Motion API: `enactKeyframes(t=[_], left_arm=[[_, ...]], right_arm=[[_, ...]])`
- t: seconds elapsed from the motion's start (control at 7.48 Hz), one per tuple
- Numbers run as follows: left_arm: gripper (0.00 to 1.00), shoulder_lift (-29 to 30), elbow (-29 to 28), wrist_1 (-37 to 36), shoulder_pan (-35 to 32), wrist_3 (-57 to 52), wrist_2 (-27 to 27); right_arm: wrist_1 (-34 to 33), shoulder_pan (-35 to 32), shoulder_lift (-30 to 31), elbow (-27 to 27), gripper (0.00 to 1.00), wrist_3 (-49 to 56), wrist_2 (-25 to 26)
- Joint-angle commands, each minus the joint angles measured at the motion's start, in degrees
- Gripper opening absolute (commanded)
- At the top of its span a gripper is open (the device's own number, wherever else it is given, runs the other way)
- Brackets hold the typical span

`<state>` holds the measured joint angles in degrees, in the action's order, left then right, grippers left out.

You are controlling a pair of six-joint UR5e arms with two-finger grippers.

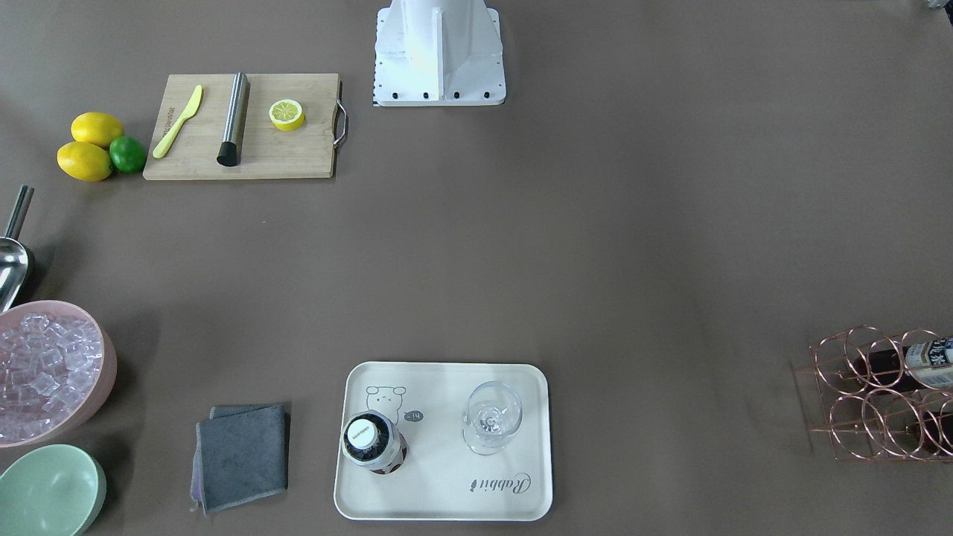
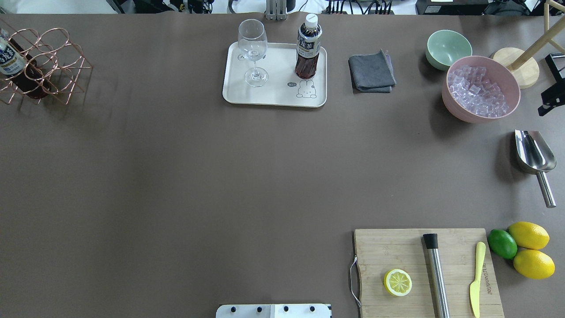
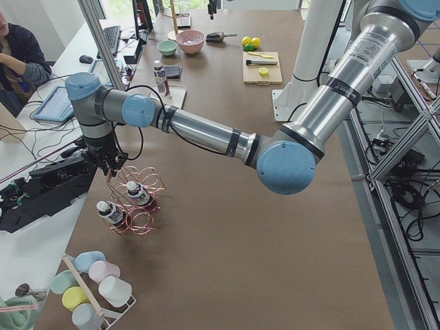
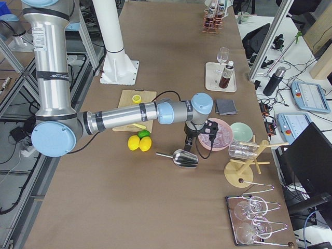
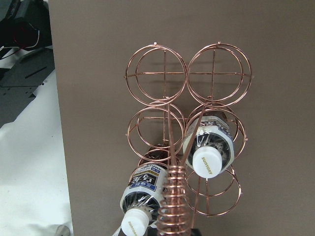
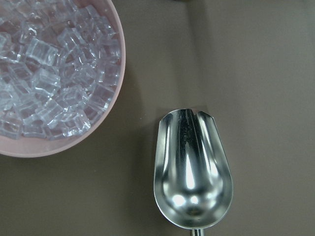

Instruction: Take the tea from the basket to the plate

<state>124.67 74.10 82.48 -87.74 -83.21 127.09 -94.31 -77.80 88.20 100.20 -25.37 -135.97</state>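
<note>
One tea bottle (image 2: 308,46) stands upright on the cream plate (image 2: 276,95), beside a wine glass (image 2: 253,48); it also shows in the front view (image 1: 372,441) on the plate (image 1: 447,387). The copper wire basket (image 5: 187,123) holds two more tea bottles lying in its cells, one (image 5: 209,147) to the right of the coiled handle (image 5: 172,201) and one (image 5: 142,191) to its left. My left gripper (image 3: 110,165) grips the basket (image 3: 134,203) by its coiled handle. My right gripper (image 4: 188,145) hovers over a steel scoop (image 6: 192,172); it is open.
A pink bowl of ice (image 2: 481,88), a mint-green bowl (image 2: 448,48) and a grey cloth (image 2: 371,71) lie right of the plate. A cutting board (image 2: 423,274) carries a lemon half, a steel muddler and a yellow knife. Two lemons and a lime (image 2: 502,244) lie beside it.
</note>
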Motion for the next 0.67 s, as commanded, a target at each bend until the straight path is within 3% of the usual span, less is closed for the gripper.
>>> enactKeyframes(t=[0.0,0.13,0.53], left_arm=[[0.00,0.1,-0.2,0.1,0.6,0.2,0.0],[0.00,0.1,-0.2,0.1,0.9,0.2,0.0],[0.00,0.0,-0.2,0.3,1.1,0.2,0.0]], right_arm=[[1.4,-5.8,6.4,1.2,1.00,6.2,-6.1],[1.3,-8.0,7.6,0.8,1.00,10.5,-6.1],[1.2,-9.5,7.2,-1.4,1.00,10.1,-4.9]])
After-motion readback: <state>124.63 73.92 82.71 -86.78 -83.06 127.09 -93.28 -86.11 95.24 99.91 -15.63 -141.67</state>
